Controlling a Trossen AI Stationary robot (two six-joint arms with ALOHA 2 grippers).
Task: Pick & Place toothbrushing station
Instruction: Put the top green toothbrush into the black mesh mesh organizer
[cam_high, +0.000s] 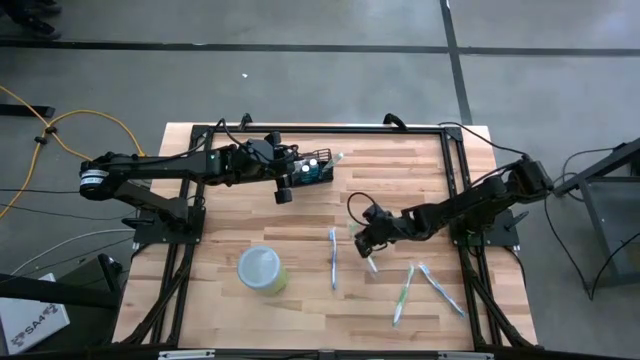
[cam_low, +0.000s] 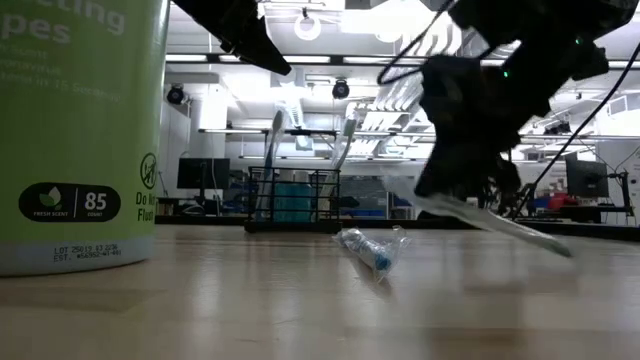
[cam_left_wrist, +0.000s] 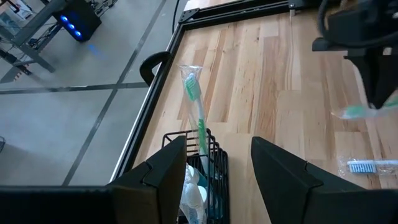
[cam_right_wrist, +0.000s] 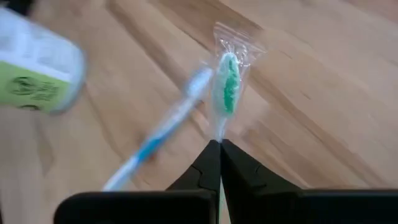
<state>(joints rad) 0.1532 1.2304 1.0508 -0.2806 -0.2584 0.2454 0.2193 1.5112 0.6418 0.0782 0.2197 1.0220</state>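
The toothbrushing station (cam_high: 313, 170), a black wire-mesh holder, stands at the table's far middle with wrapped brushes upright in it; a green one (cam_left_wrist: 196, 106) sticks out. My left gripper (cam_left_wrist: 217, 149) hovers open just above the holder (cam_left_wrist: 211, 177), touching nothing. My right gripper (cam_high: 366, 243) is at mid-table, shut on a green toothbrush (cam_right_wrist: 227, 81) in a clear wrapper. In the low view this brush (cam_low: 500, 222) slants down below the gripper (cam_low: 455, 185). My right gripper pinches the wrapped green toothbrush between its two fingertips at the neck (cam_right_wrist: 219, 134), just behind the bristle head. The fingers slant down from the table's right side. The head sticks out ahead of the fingers, clear of the table. Whether the handle's lower end (cam_low: 560, 248) touches the wood I cannot tell.
A blue toothbrush (cam_high: 333, 258) lies left of my right gripper, and two more (cam_high: 404, 293) (cam_high: 441, 288) lie near the front right. A yellow-green wipes tub (cam_high: 262, 269) stands front left. A black frame (cam_high: 455, 170) rims the table.
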